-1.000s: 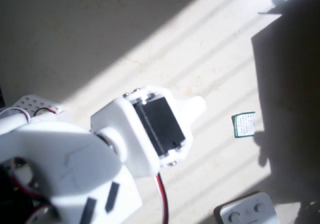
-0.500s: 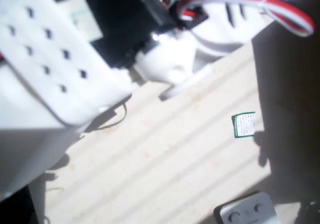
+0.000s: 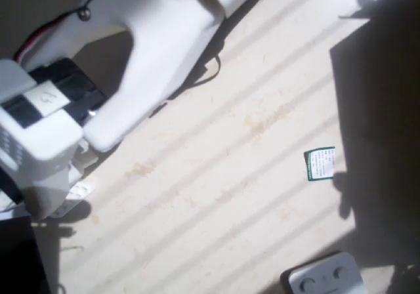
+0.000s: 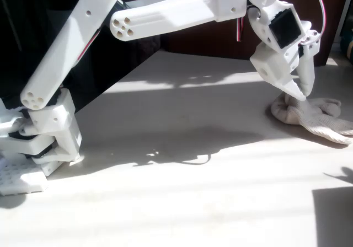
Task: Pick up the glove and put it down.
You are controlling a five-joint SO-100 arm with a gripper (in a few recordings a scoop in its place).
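Sunlit cream table (image 4: 182, 203), striped with bands of light and shadow, carries the whole scene; a dark backdrop lies behind it in the fixed view.

Fixed view, left to right:
- Arm (image 4: 165, 10): white, its base at the far left edge, the upper link rising to an elbow at top centre, the forearm reaching right and bending down at the wrist.
- Gripper (image 4: 303, 92): pointed downward at the right, fingertips at the top of the glove. The two white fingers meet at the tips. They pinch no cloth; whether they touch it cannot be told.
- Glove (image 4: 314, 117): cream-beige, wrinkled soft fabric, lying on the table at the right edge. It is bunched into a mound under the gripper, with stubby fingers spread toward the right.

Overhead view, left to right:
- Arm (image 3: 131, 51): fills the upper left corner, with a black servo at the left.
- Card (image 3: 320, 163): small, white, green-edged, flat on the table at right.
- Device (image 3: 326, 278): grey, with round buttons, at the bottom edge.

Change from half a second earlier, overhead view: the arm then covered the whole top of the frame, with a red-and-white cable across the upper right. It now occupies the upper left only. Card and device are unmoved.
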